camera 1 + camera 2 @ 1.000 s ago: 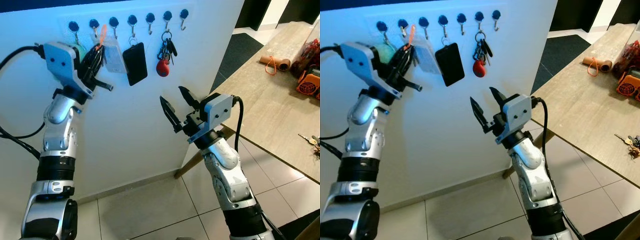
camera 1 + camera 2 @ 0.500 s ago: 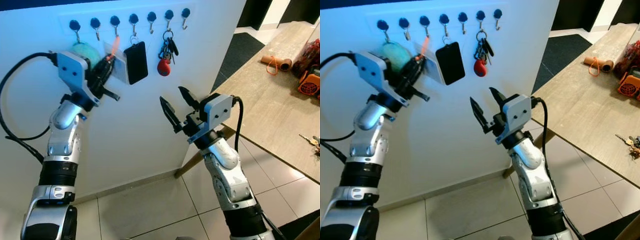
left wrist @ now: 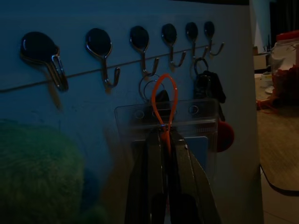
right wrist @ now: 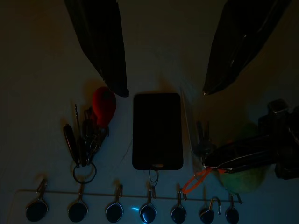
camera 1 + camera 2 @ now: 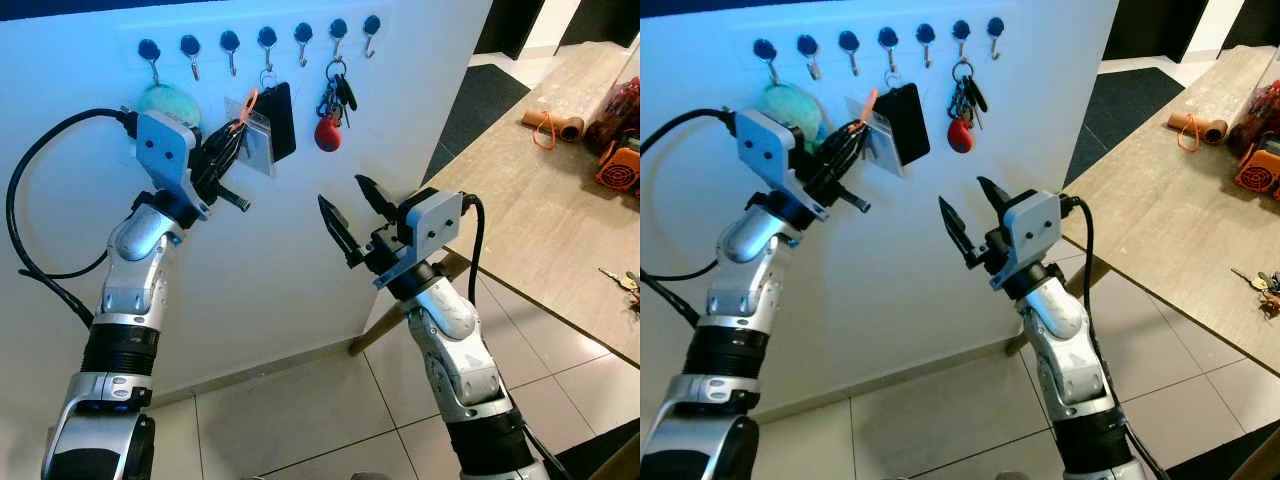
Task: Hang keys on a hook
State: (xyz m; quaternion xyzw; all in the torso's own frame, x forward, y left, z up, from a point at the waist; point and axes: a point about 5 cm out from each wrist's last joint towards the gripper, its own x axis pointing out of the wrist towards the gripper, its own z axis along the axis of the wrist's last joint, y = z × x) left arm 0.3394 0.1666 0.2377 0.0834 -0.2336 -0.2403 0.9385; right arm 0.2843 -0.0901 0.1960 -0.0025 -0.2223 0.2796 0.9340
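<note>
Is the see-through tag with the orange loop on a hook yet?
Not yet. The left gripper holds the clear tag by its orange loop, off the hooks.

My left gripper (image 3: 166, 140) fingers cover the lower middle of the clear badge holder (image 5: 257, 148); its card content is too dark to read, and any keys on it cannot be made out. The green fluffy ball (image 3: 39, 172) is blurred and cut off by the frame edge. The small keys (image 5: 628, 281) on the table (image 5: 540, 200) are cropped at the right edge.
</note>
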